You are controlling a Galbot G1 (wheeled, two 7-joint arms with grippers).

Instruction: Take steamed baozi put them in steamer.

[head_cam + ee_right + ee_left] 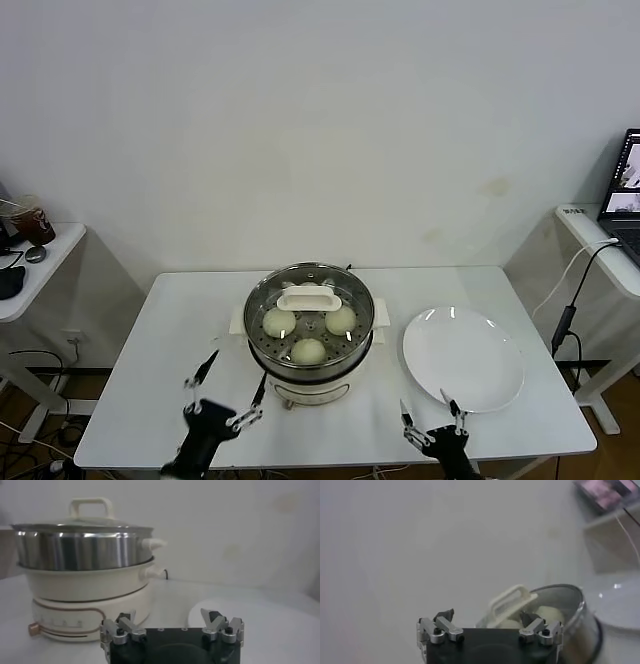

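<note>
Lid (308,297) on steamer (310,325), three buns (310,351) visible under the glass, plate (463,358) bare; left gripper (228,382) and right gripper (431,411) spread wide, empty, so back off low, avoiding lid handle.

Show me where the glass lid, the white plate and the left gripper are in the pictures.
glass lid (306,297), head view, on its white handle.
white plate (463,358), head view, on its bare middle.
left gripper (228,376), head view, midway between its open fingertips.
</note>
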